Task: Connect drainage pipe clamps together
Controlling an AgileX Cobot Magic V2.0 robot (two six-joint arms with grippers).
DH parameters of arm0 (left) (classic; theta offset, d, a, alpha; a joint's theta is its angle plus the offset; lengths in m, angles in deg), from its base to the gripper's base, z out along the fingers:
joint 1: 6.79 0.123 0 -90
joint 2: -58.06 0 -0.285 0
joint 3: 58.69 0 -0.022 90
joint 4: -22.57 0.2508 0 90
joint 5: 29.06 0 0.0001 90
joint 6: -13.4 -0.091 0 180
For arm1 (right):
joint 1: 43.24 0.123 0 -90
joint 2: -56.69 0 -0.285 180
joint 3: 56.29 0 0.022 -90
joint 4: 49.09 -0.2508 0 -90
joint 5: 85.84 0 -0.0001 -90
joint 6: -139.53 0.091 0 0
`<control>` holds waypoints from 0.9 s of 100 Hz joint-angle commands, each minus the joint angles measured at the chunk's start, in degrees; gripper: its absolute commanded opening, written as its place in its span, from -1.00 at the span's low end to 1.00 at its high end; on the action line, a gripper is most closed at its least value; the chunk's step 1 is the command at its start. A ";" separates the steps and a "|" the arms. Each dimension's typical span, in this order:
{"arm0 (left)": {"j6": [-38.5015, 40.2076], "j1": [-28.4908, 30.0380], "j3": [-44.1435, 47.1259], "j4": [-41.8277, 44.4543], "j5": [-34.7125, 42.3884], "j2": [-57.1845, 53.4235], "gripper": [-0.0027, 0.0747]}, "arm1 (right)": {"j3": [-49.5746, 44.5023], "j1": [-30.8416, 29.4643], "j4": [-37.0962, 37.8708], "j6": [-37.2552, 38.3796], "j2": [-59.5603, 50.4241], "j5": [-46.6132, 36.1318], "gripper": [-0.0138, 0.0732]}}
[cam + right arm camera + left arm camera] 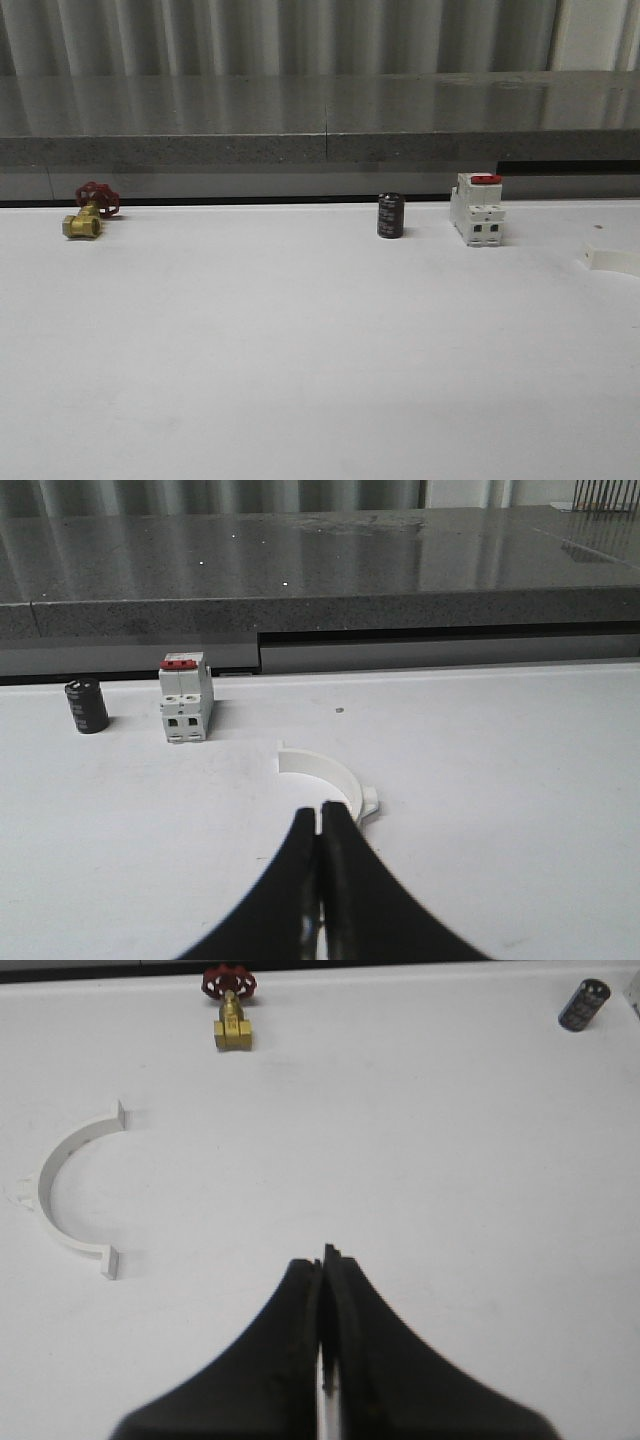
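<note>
One white half-ring drainage pipe clamp (pixel 62 1194) lies flat on the white table in the left wrist view, its open side facing the middle of the table. My left gripper (pixel 325 1258) hangs beside it, apart from it, shut with nothing between the fingers. A second white clamp half (pixel 328 772) lies just beyond my right gripper (pixel 321 811), which is shut and empty; its lower end is hidden behind the fingers. In the front view a bit of this clamp (pixel 612 259) shows at the right edge.
A brass valve with a red handwheel (pixel 88 212) sits at the back left. A black capacitor (pixel 390 215) and a white breaker with a red top (pixel 477 209) stand at the back right. A grey stone ledge (pixel 320 120) runs behind the table.
</note>
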 commanded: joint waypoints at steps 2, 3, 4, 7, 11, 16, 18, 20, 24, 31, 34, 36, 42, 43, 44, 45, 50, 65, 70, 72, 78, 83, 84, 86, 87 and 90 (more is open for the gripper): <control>0.63 -0.39 -3.97 -0.75 1.18 4.39 -0.99 | 0.94 -0.38 0.36 -0.13 -1.01 -4.39 -0.84; 0.63 -0.39 -3.93 -0.75 1.33 4.64 -0.99 | 0.94 -0.38 0.36 -0.13 -1.01 -4.39 -0.84; 0.63 -0.39 -3.93 -0.75 1.33 5.12 -0.99 | 0.94 -0.38 0.36 -0.13 -1.01 -4.39 -0.84; 0.63 -0.39 -4.00 -0.75 1.46 5.94 -0.99 | 0.94 -0.38 0.36 -0.13 -1.01 -4.39 -0.84; 0.63 -0.39 -4.00 -0.75 1.56 7.29 -0.99 | 0.94 -0.38 0.36 -0.13 -1.01 -4.39 -0.84; 0.63 -0.39 -4.00 -0.75 1.58 8.74 -0.98 | 0.94 -0.38 0.36 -0.13 -1.01 -4.39 -0.84; 0.63 -0.39 -4.00 -0.75 1.67 9.28 -0.98 | 0.94 -0.38 0.36 -0.13 -1.01 -4.39 -0.84; 0.63 -0.39 -4.00 -0.75 1.67 9.83 -0.98 | 0.94 -0.38 0.36 -0.13 -1.01 -4.39 -0.84; 0.63 -0.39 -4.00 -0.75 1.67 10.61 -0.97 | 0.94 -0.38 0.36 -0.13 -1.01 -4.39 -0.84; 0.63 -0.39 -4.00 -0.75 1.67 11.87 -0.84 | 0.94 -0.38 0.36 -0.13 -1.01 -4.39 -0.84; 0.63 -0.39 -4.00 -0.86 1.79 12.26 -0.72 | 0.94 -0.38 0.36 -0.13 -1.01 -4.39 -0.84; 0.63 -0.39 -4.00 -0.86 1.90 12.41 -0.66 | 0.94 -0.38 0.36 -0.13 -1.01 -4.39 -0.84; 0.63 -0.39 -4.00 -0.86 1.90 12.99 -0.36 | 0.94 -0.38 0.36 -0.13 -1.01 -4.39 -0.84; 0.63 -0.39 -4.00 -0.86 2.05 13.14 -0.32 | 0.94 -0.38 0.36 -0.13 -1.01 -4.39 -0.84; 0.63 -0.39 -4.00 -0.86 2.05 13.24 -0.24 | 0.94 -0.38 0.36 -0.13 -1.01 -4.39 -0.84; 0.63 -0.39 -4.00 -0.86 2.19 13.26 -0.20 | 0.94 -0.38 0.36 -0.13 -1.01 -4.39 -0.84; 0.63 -0.39 -4.00 -0.86 2.29 13.57 0.06 | 0.94 -0.38 0.36 -0.13 -1.01 -4.39 -0.84; 1.11 -0.39 -4.00 -0.86 2.28 15.04 0.38 | 0.94 -0.38 0.36 -0.13 -1.01 -4.39 -0.84; 1.42 -0.39 -4.00 -0.46 2.55 15.83 0.38 | 0.94 -0.38 0.36 -0.13 -1.01 -4.39 -0.84; 1.80 -0.28 -4.00 -0.31 2.91 16.27 0.38 | 0.94 -0.38 0.36 -0.13 -1.01 -4.39 -0.84; 2.27 0.96 -4.00 -0.08 4.37 17.69 0.38 | 0.94 -0.38 0.36 -0.13 -1.01 -4.39 -0.84; 2.27 2.70 -4.07 -0.08 5.84 19.54 0.38 | 0.94 -0.38 0.36 -0.13 -1.01 -4.39 -0.84; 2.27 3.01 -4.07 -0.08 6.07 19.80 0.38 | 0.94 -0.38 0.36 -0.13 -1.01 -4.39 -0.84; 2.27 4.03 -4.14 -0.08 6.53 20.65 0.38 | 0.94 -0.38 0.36 -0.13 -1.01 -4.39 -0.84; 2.27 4.40 -4.23 -0.08 6.71 20.94 0.38 | 0.94 -0.38 0.36 -0.13 -1.01 -4.39 -0.84; 2.27 6.46 -4.51 -0.08 6.68 22.54 0.38 | 0.94 -0.38 0.36 -0.13 -1.01 -4.39 -0.84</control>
